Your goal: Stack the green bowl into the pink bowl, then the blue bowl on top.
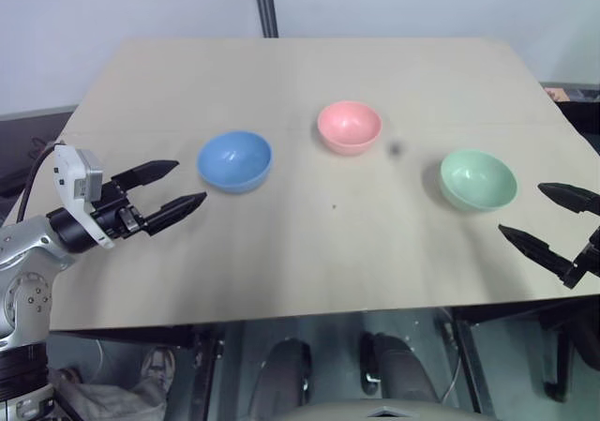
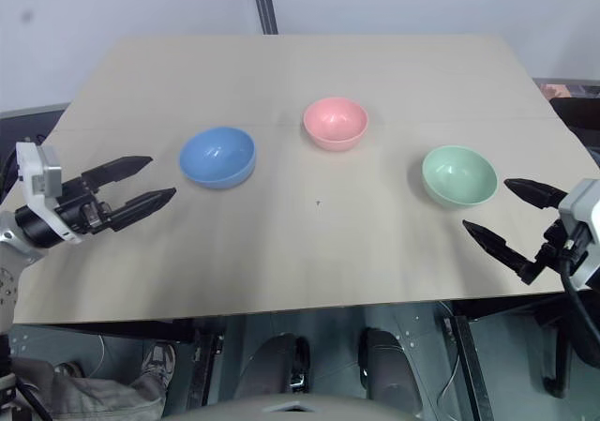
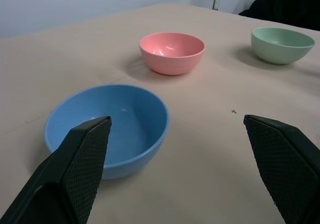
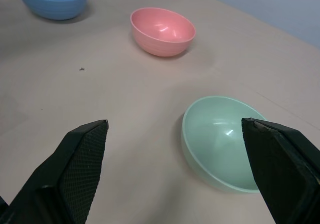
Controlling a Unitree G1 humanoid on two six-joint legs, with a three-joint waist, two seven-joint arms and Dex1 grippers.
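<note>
Three empty bowls: green bowl (image 1: 478,179), blue bowl (image 1: 233,160), pink bowl (image 1: 349,126)

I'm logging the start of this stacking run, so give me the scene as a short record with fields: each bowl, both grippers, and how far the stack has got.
surface: tan table
blue bowl: upright, empty, on robot's left
pink bowl: upright, empty, middle, farthest back
green bowl: upright, empty, on robot's right
bowl contact: all three apart, none nested
left gripper: open, empty, near blue bowl, not touching
right gripper: open, empty, near green bowl, not touching
stack progress: not begun
</note>
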